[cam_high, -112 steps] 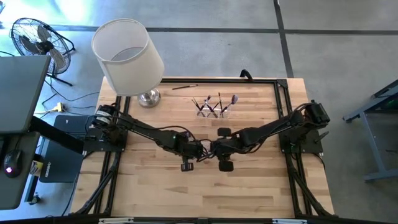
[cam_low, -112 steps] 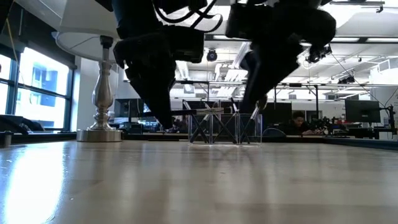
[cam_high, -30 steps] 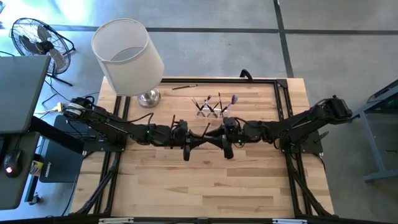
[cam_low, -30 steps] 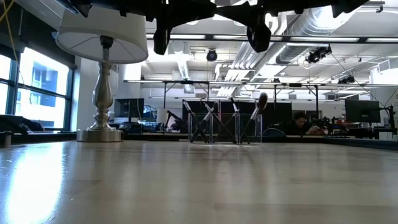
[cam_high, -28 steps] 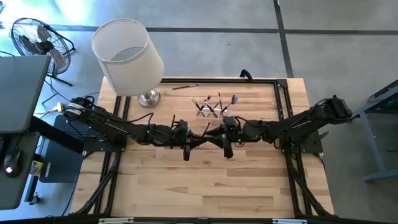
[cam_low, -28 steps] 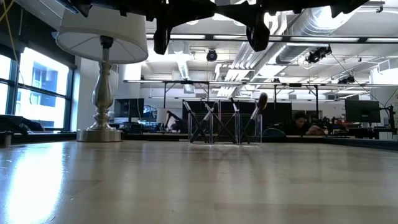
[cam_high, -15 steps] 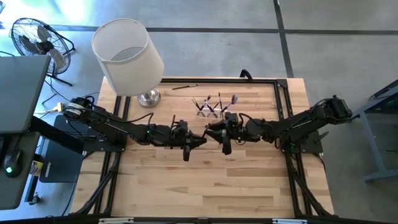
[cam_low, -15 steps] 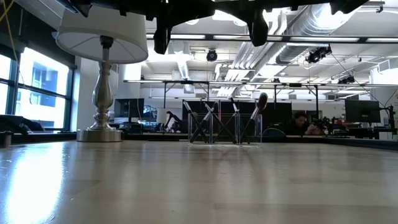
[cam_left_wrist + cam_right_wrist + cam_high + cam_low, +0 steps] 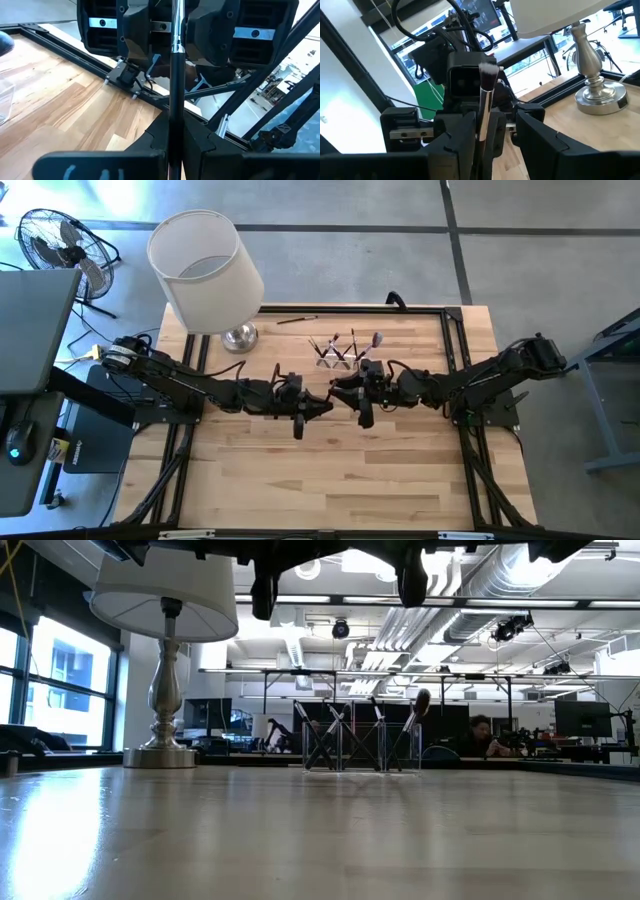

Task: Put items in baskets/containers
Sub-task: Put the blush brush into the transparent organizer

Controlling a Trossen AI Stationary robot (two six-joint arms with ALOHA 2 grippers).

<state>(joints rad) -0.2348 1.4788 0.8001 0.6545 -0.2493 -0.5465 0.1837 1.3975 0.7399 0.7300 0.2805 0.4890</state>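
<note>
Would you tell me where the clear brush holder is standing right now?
In the high view the clear holder stands at the table's far middle, right of the lamp, just beyond the right tool.

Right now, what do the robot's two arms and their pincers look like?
Both arms are dark, slim and jointed, with black cables looped along them. The left pincer and right pincer are black and blocky. In the wrist views each has two flat dark fingers, and the wrist blocks carry silver plates with screws and ribbed vents.
</note>
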